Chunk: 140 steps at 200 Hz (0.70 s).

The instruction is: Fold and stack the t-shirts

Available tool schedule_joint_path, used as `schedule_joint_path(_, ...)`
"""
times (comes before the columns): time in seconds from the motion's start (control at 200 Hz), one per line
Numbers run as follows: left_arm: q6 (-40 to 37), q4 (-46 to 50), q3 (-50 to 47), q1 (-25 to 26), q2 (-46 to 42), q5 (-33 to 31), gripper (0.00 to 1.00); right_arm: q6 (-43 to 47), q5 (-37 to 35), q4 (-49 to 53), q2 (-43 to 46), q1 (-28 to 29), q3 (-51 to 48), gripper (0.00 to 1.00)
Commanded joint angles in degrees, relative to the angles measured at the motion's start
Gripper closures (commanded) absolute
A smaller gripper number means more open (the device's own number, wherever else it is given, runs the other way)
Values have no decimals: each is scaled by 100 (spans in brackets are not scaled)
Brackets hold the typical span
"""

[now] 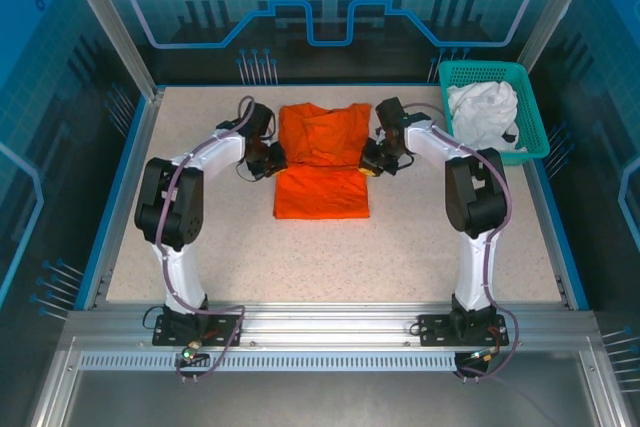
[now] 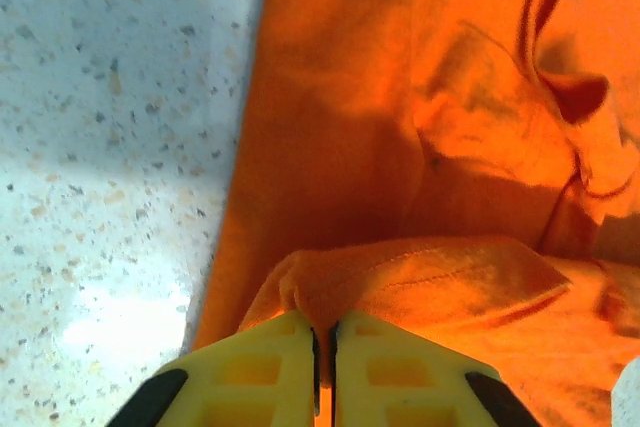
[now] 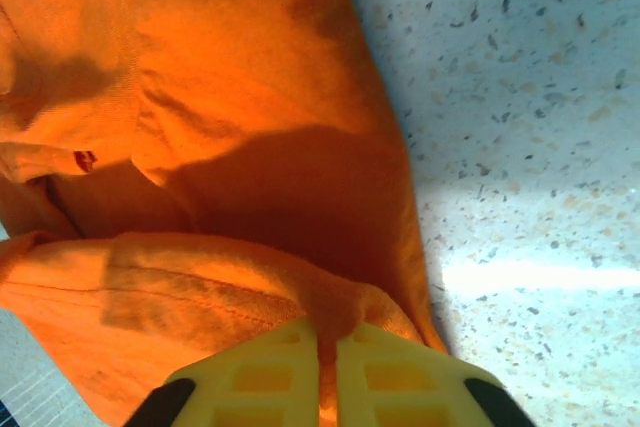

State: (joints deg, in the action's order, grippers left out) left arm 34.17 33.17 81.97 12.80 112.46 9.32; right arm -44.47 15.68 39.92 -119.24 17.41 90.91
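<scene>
Top external, desk: speckled desk in full sight, 2 arms reaching in from the near edge toward the middle.
Top external, orange t-shirt: orange t-shirt lies flat at the centre of the desk, sleeves toward the far side, a crease running across it between the 2 grippers.
Top external, left gripper: left gripper is right at the shirt's left edge, touching the cloth.
Top external, right gripper: right gripper mirrors it at the shirt's right edge, also on the cloth.
Top external, white t-shirt: white t-shirt sits crumpled inside the teal basket at the far right corner, well apart from the orange one.
Left wrist, left gripper: left gripper is clenched, its yellow fingers nearly together and pinching a stitched hem of the orange t-shirt.
Left wrist, cloth: that hem lies doubled over the wrinkled shirt beneath; bare desk to the left.
Right wrist, right gripper: right gripper is pinched tight too, grasping a folded edge of the orange t-shirt.
Right wrist, cloth: shirt spreads away to the left, speckled desk on the right.
</scene>
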Motion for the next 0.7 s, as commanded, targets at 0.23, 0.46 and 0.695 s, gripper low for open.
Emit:
schedule_joint_path(0.23,-26,453,1245,-478,-16,383,57,-616,391,-36,348,-554,-12,68)
schedule_joint_path(0.46,131,-20,30,-75,-1642,282,66,-234,662,-853,1638,-10,-1245,65)
schedule_joint_path(0.695,620,-1391,-2261,882,-2613,287,82,-294,634,-1777,2091,834,-2561,86)
